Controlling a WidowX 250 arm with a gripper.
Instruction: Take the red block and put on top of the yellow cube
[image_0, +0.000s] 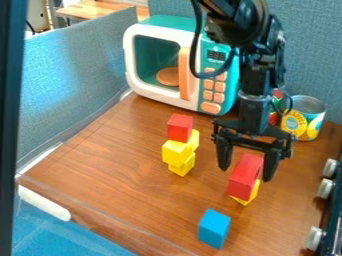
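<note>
Red block (243, 184) lies atop the yellow cube (252, 194), at 1 o'clock of the blue cube (214, 228), long axis 1-to-7 o'clock; the tool (247, 174) hangs downward, released, astride it.

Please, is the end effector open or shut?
Open. The two fingers of the end effector stand apart, with a visible gap on each side of the long red block.

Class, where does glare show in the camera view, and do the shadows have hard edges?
Camera view: pale bluish glare on the left partition; softer sheen on the wooden tabletop; no hard-edged shadows that I can make out.
</note>
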